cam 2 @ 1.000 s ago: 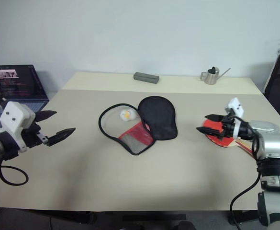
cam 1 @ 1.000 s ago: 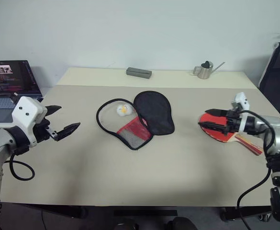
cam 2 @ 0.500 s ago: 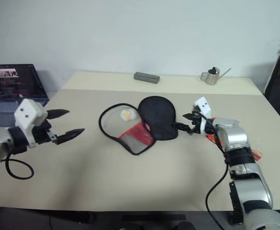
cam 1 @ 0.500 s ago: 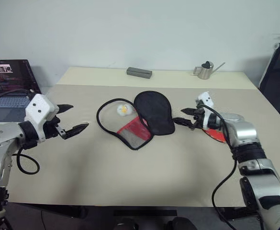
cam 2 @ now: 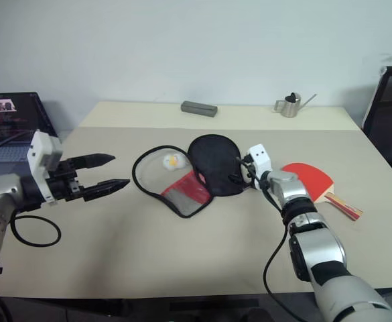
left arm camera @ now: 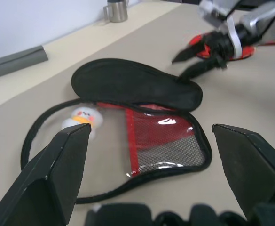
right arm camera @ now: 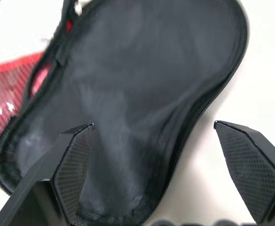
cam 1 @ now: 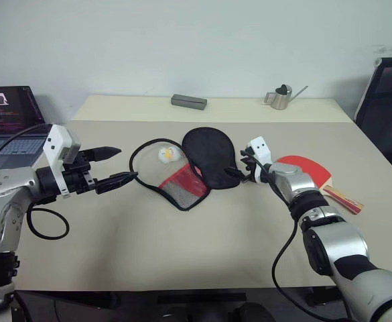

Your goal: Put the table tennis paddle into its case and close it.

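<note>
The case [cam 1: 209,155] lies unzipped at mid-table, its black flap [right arm camera: 142,70] folded over to the right and its red mesh half [cam 1: 182,188] spread on the table [cam 1: 202,248]. A small white and yellow toy [cam 1: 169,154] sits inside the case's open loop. My right gripper [cam 1: 240,172] is open, low at the flap's right edge, with the flap's narrow end between its fingers [right arm camera: 76,165]. Just behind that hand lies the table tennis paddle [cam 1: 308,170], red face up, handle [cam 1: 343,199] pointing right. Left of the case, my left gripper [cam 1: 118,166] hovers open and empty, pointing at the case.
An open laptop [cam 1: 8,111] sits at the far left. A grey box [cam 1: 189,101] and a small metal watering can [cam 1: 279,97] stand along the back edge. A black chair [cam 1: 383,100] is off the table's right side.
My right gripper has swung left and down, from over the paddle to the case's black flap, leaving the paddle on the table. My left gripper has edged right toward the case.
</note>
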